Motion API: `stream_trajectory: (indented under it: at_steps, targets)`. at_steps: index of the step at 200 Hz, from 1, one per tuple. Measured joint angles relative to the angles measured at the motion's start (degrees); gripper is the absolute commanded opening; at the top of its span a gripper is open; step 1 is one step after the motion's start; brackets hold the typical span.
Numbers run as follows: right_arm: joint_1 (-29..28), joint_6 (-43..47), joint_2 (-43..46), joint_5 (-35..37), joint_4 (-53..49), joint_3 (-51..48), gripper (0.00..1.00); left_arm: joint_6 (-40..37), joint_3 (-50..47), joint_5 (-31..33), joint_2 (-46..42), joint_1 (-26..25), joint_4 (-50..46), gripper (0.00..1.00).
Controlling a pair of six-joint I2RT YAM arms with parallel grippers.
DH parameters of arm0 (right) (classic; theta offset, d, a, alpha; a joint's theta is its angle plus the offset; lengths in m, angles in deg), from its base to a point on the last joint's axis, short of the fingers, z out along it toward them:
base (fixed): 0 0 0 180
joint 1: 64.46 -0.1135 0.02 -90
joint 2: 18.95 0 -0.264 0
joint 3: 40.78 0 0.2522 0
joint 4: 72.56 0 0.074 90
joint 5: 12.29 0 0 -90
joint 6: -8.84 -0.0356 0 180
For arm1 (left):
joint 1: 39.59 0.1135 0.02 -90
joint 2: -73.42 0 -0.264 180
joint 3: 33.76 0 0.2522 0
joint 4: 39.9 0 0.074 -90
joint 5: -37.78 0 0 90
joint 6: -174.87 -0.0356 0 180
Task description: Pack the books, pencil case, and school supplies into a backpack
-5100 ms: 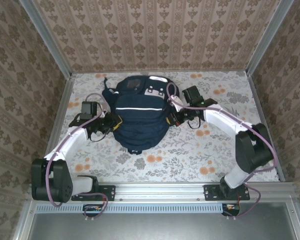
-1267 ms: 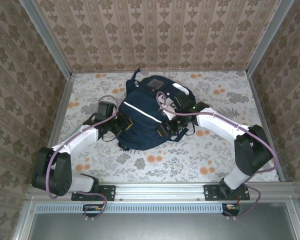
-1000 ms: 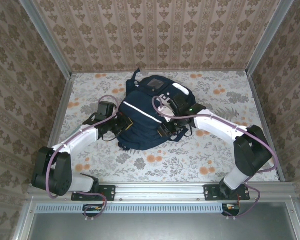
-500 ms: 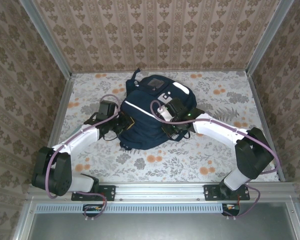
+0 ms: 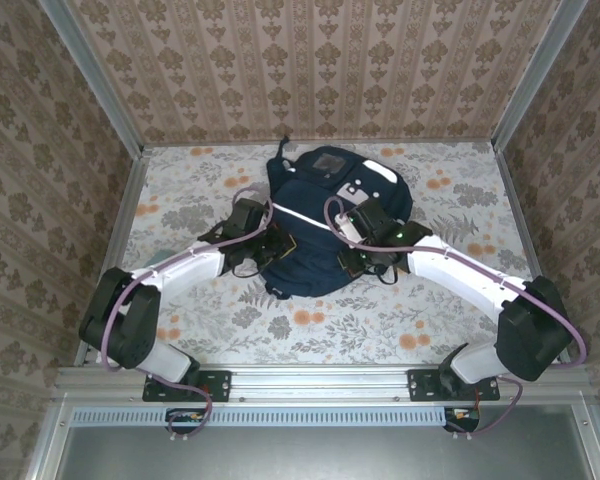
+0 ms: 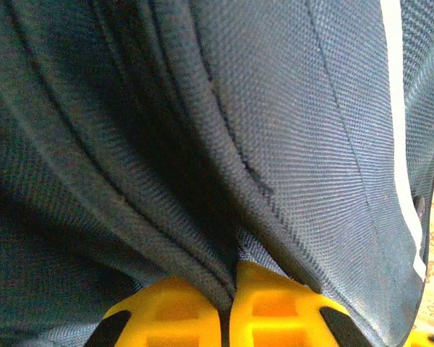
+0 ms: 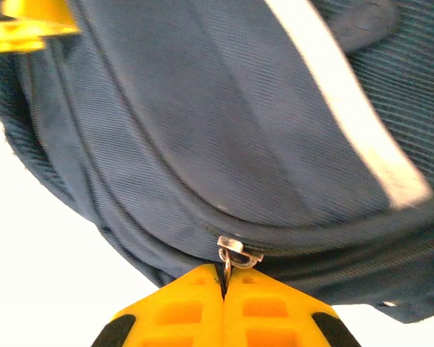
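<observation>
We see the backpack has slid rightward across the bench and turned, so its white stripe now slants. Our left end effector has travelled right with it, and the right end effector has come nearer the arm bases

The counter wears a pale cloth printed with grey leaves and orange flowers. Brown patterned wallpaper covers the walls on three sides, with metal posts in the back corners and a rail along the near edge.
</observation>
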Motion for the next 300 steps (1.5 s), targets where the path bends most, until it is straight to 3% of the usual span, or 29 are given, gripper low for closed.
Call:
stream_trajectory:
  at_steps: [40, 81, 103, 130, 158, 200, 246, 300]
  targets:
    - [-3.98, -7.48, -1.75, 0.44, 0.66, -0.02, 0.00, 0.28, 1.38, 0.28, 2.34, -1.75, 1.20, 0.08]
    - [-4.07, -12.11, -1.97, 2.05, 1.27, -0.07, 0.00, -0.33, 1.40, -0.98, 1.66, -0.50, 0.70, 0.39]
    - [-2.78, -12.68, -0.15, 1.51, 1.97, -0.70, 0.00, -2.78, 1.40, -3.17, -1.27, 3.21, -2.01, 0.46]
    - [-1.55, -13.27, 0.90, 0.24, 2.32, -1.14, 0.00, -7.87, 2.10, -6.49, -4.94, 12.09, -4.96, 0.50]
    - [-1.42, -13.81, 0.90, -0.68, 3.08, -1.66, 0.00, -15.65, 9.44, -10.08, -1.53, 17.07, -9.70, 0.50]
    - [-1.36, -14.58, 0.90, -0.83, 3.41, -1.75, 0.00, -26.45, 23.87, -15.72, 10.45, 16.52, -11.93, 0.48]
    - [-1.36, -14.78, 0.90, -0.81, 3.45, -1.77, 0.00, -32.65, 34.18, -17.22, 21.73, 14.23, -16.22, 0.45]
    - [-1.33, -14.80, 0.74, -0.70, 3.37, -1.75, 0.00, -35.47, 36.68, -17.40, 25.51, 13.05, -18.75, 0.09]
